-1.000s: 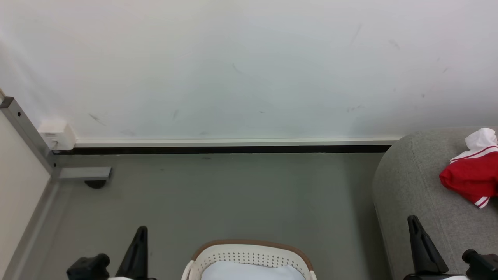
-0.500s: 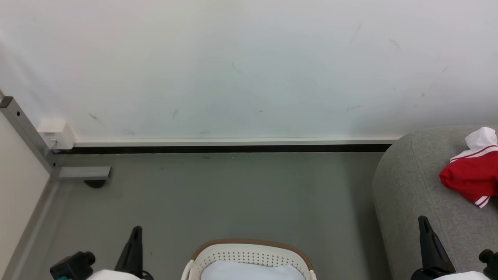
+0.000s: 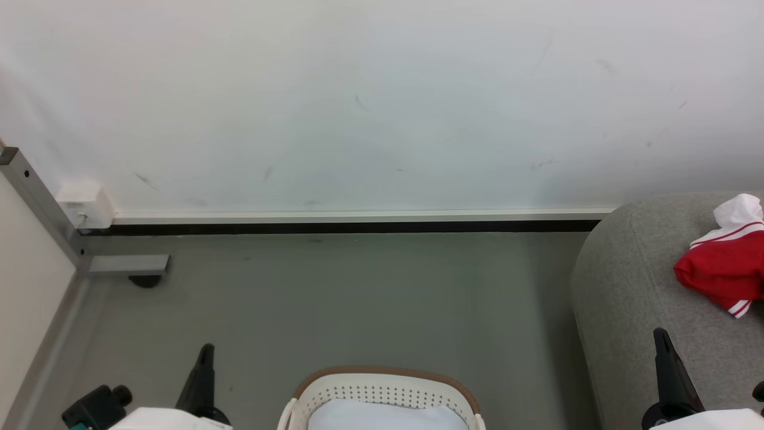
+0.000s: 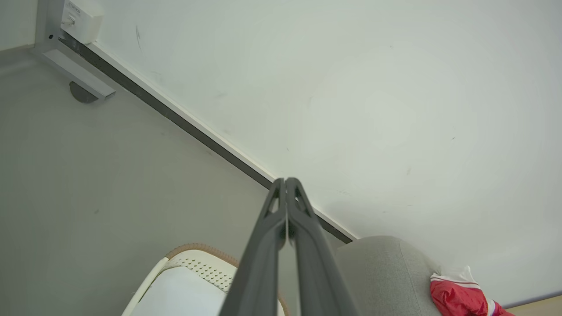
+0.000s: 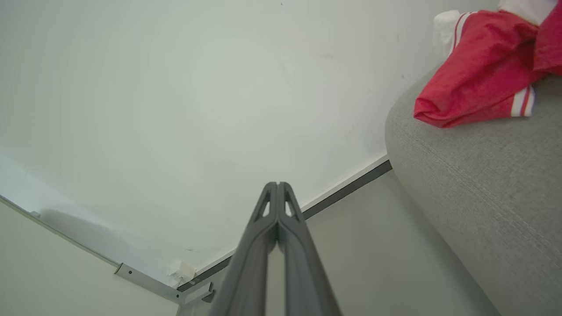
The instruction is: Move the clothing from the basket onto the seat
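A crumpled red jersey (image 3: 725, 270) with white striped trim and a white part lies on the grey sofa (image 3: 632, 286) at the right; it is also the red jersey (image 5: 480, 74) on the sofa (image 5: 483, 175) in the right wrist view, and the jersey (image 4: 456, 296) at the lower right of the left wrist view. The cream basket (image 3: 382, 394) with a brown rim sits at the bottom middle, showing a pale white inside. My left gripper (image 3: 206, 349) is left of the basket, shut with nothing held (image 4: 285, 181). My right gripper (image 3: 659, 333) is over the sofa's front, shut and empty (image 5: 278, 184).
A white wall with a black-and-white skirting (image 3: 358, 222) runs behind the grey floor (image 3: 358, 298). A grey metal frame post (image 3: 36, 197) with a white box (image 3: 86, 203) and a foot bracket (image 3: 128, 266) stands at the left.
Both grippers have moved apart, the left one drifting left and the right one drifting right. The jersey, basket and sofa have stayed put.
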